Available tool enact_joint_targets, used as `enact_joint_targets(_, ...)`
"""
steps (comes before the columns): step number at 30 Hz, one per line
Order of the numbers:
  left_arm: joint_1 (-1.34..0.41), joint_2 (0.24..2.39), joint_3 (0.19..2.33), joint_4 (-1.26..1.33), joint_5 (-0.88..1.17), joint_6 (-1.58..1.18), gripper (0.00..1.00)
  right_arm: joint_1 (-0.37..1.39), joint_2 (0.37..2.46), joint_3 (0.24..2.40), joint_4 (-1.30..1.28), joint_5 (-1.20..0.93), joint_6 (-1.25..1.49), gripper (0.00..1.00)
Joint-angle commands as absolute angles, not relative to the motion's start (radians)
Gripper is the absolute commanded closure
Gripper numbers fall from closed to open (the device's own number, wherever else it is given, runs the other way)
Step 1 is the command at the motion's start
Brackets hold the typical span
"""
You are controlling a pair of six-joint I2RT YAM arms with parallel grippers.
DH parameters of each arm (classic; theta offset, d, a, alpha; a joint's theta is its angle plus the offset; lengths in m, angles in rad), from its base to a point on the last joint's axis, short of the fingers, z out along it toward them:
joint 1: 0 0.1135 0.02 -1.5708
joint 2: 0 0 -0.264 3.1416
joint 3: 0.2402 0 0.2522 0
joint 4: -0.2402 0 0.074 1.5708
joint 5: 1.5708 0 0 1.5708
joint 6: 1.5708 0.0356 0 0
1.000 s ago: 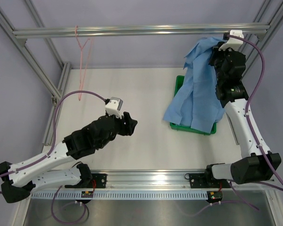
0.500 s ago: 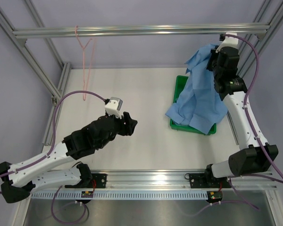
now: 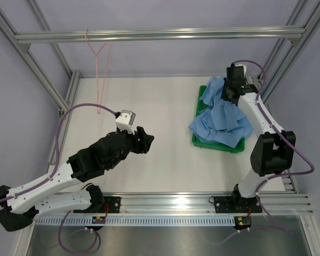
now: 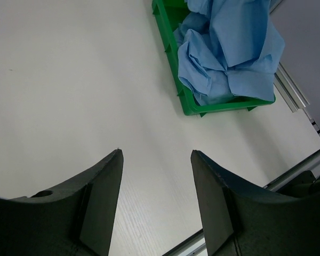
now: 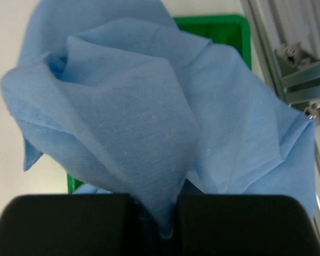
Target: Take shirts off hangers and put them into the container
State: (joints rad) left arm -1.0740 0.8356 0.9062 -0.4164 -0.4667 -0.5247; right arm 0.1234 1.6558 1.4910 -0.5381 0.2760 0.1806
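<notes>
One shirt (image 5: 122,106) fold sits pinched between the right gripper's (image 5: 156,216) fingers (image 5: 69,224) over the tray (image 5: 213,26); left gripper (image 4: 156,154) gapes empty.

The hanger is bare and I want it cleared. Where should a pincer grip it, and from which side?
Likely the hanger midway down its long wire side, from the near side, with the open left pincer, which is closer. It hangs nearly edge-on from the rail, so close across the thin wire.

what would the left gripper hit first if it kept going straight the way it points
Most likely the bare table: the left gripper aims down at it. The tray holding the shirt lies to the right of that line. Depth is hard to judge.
</notes>
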Motion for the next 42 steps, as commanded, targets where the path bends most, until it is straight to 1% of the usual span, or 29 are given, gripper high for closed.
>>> enact_joint_targets(1,-1.075,0.812,0.897,-0.374,-0.476,-0.528,0.41,0.121,1.723,1.534,-0.681,0.270,0.247,1.00)
enact_joint_targets(4,-1.074,0.805,0.894,-0.374,-0.476,-0.528,0.41,0.121,1.813,1.610,-0.803,0.261,0.262,1.00)
enact_joint_targets(7,-1.074,0.802,0.887,-0.371,-0.476,-0.531,0.41,0.121,1.854,1.626,-0.842,0.268,0.264,1.00)
enact_joint_targets(15,-1.074,0.779,0.865,-0.377,-0.482,-0.541,0.41,0.121,1.928,1.583,-0.847,0.232,0.270,1.00)
enact_joint_targets(21,-1.074,0.767,0.845,-0.380,-0.486,-0.548,0.41,0.121,1.947,1.519,-0.819,0.198,0.284,1.00)
enact_joint_targets(25,-1.074,0.764,0.839,-0.377,-0.499,-0.543,0.40,0.126,1.957,1.474,-0.795,0.166,0.288,0.83)
enact_joint_targets(28,-1.074,0.767,0.851,-0.387,-0.502,-0.538,0.36,0.126,1.974,1.465,-0.789,0.158,0.285,0.82)
enact_joint_targets(30,-1.074,0.767,0.854,-0.390,-0.503,-0.535,0.35,0.126,1.973,1.454,-0.775,0.156,0.291,0.64)
enact_joint_targets(32,-1.074,0.765,0.859,-0.391,-0.505,-0.534,0.32,0.126,1.967,1.436,-0.746,0.169,0.301,0.53)
enact_joint_targets(33,-1.074,0.764,0.859,-0.394,-0.505,-0.532,0.31,0.126,1.948,1.418,-0.720,0.172,0.304,0.43)
enact_joint_targets(36,-1.074,0.761,0.862,-0.394,-0.505,-0.526,0.27,0.146,1.875,1.384,-0.663,0.205,0.282,0.32)
enact_joint_targets(37,-1.074,0.759,0.862,-0.396,-0.505,-0.523,0.24,0.161,1.853,1.379,-0.651,0.218,0.264,0.28)
enact_joint_targets(39,-1.074,0.762,0.864,-0.396,-0.509,-0.519,0.21,0.172,1.778,1.382,-0.647,0.254,0.264,0.23)
enact_joint_targets(41,-1.074,0.765,0.865,-0.396,-0.521,-0.512,0.19,0.196,1.712,1.378,-0.634,0.262,0.255,0.20)
enact_joint_targets(42,-1.074,0.767,0.867,-0.393,-0.525,-0.509,0.19,0.207,1.644,1.374,-0.630,0.273,0.253,0.14)
